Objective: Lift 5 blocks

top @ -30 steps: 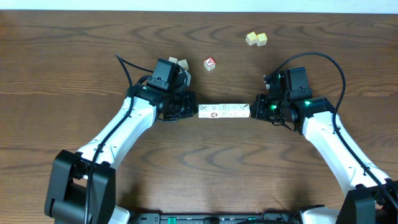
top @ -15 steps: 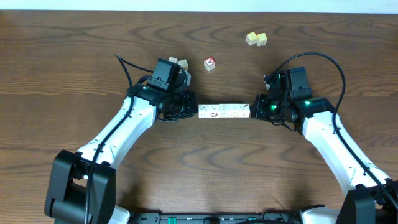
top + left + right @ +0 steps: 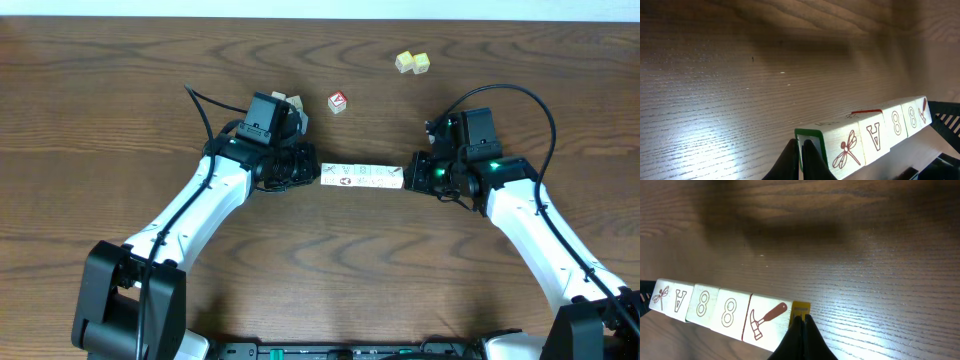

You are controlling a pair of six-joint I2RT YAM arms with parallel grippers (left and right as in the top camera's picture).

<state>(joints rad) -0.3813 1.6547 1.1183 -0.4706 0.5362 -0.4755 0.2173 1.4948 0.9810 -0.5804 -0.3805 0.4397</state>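
Blocks point(image 3: 362, 177), five in a tight straight row, sit near the middle of the bench point(image 3: 100, 100) in the overhead view. My left gripper point(image 3: 312, 170) is at one end and my right gripper point(image 3: 408, 175) at the other. A red-faced cube point(image 3: 338, 101) and two yellow cubes point(image 3: 412, 62) lie toward the far edge, well apart from the row.

From my left wrist, the blocks point(image 3: 875, 135) show a dragonfly, an A and two 8s. My left gripper point(image 3: 802, 155) is pressed together, its tip against the green end face.

From my right wrist, the blocks point(image 3: 715, 307) end in a hammer face. My right gripper point(image 3: 802, 330) is pressed together, touching that end. I cannot tell whether the row is off the bench.
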